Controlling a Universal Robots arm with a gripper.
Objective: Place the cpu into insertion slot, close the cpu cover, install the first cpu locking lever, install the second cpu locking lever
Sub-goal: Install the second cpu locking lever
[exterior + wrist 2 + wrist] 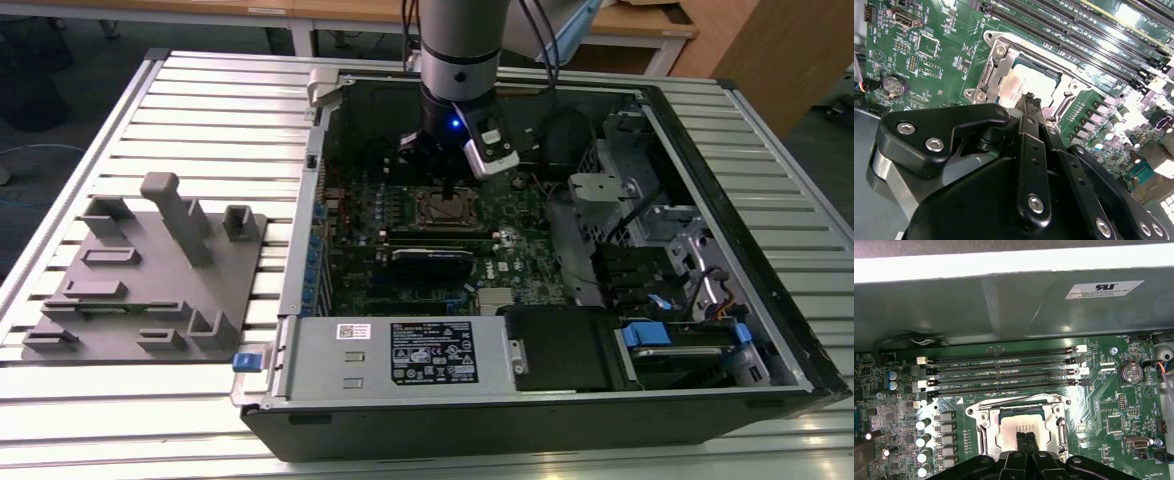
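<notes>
The gripper [1025, 431], fingers pressed together, hung right over the cpu [1019, 427], which sat in the slot [985, 426] on the green board [1104, 405] with the cover [1016, 401] around it.

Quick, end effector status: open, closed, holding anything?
End effector: closed, fingertips pressed together on top of the cpu, which sits in the insertion slot; not gripping anything.

One cpu [1016, 427], one cpu cover [985, 432], several memory slots [1004, 371].
</notes>
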